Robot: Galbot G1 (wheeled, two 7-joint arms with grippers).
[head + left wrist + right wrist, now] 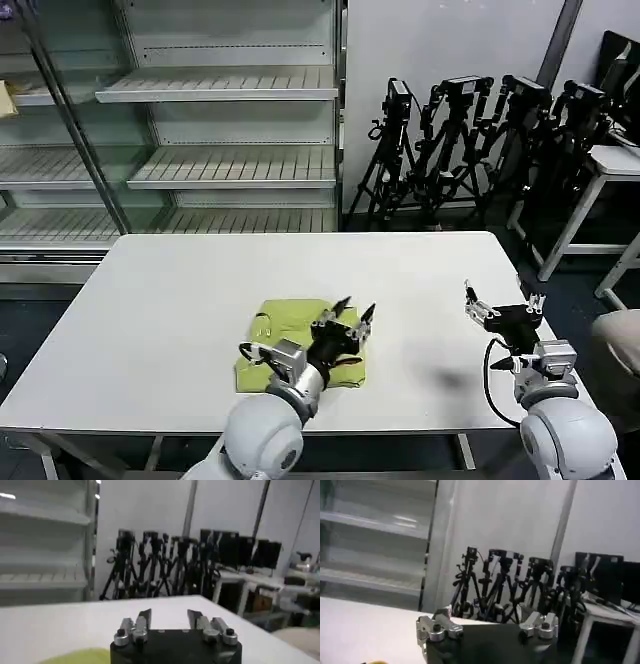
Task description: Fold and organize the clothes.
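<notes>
shirt [290, 335] folded under open left end effector [356, 309]

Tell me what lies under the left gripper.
The left gripper, open, hovers over the folded lime yellow-green fabric shirt on the white table; the arm hides the shirt's right part.

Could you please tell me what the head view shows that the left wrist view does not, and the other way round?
Only the head view takes in the whole folded shirt on the white table, the right gripper open above the table's right side, and the left gripper open over the shirt. Unlike the head view, the left wrist view looks level across the table past the gripper. Both share the left gripper, a piece of the shirt, the table, the shelves and the tripods.
</notes>
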